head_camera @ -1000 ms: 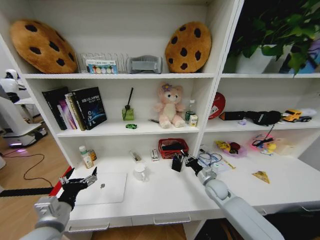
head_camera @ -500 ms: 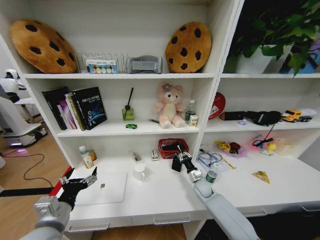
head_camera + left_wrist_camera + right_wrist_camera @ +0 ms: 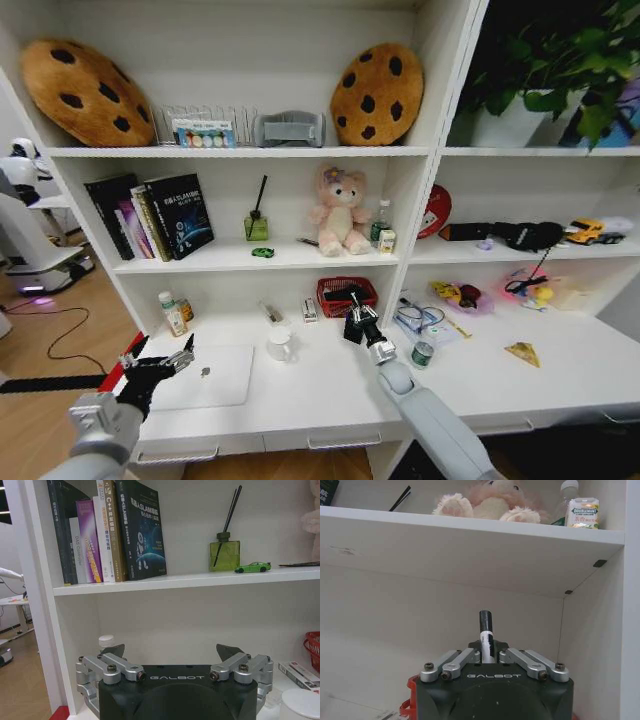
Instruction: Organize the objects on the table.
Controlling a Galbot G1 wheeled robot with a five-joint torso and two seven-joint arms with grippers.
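While left pincer (image 3: 160,362) gapes idle over laptop (image 3: 205,376), right pincer (image 3: 487,649) grips pen (image 3: 486,630) above red basket (image 3: 340,299).

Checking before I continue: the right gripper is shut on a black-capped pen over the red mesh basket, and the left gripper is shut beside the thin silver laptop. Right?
Not quite. The left gripper is open, its jaws spread wide in the left wrist view. The rest holds: the right gripper is shut on the black-capped pen over the red mesh basket, and the left one hovers beside the thin silver laptop.

Right end effector (image 3: 487,652) clamps upright pen (image 3: 486,637); red basket (image 3: 410,696) below.
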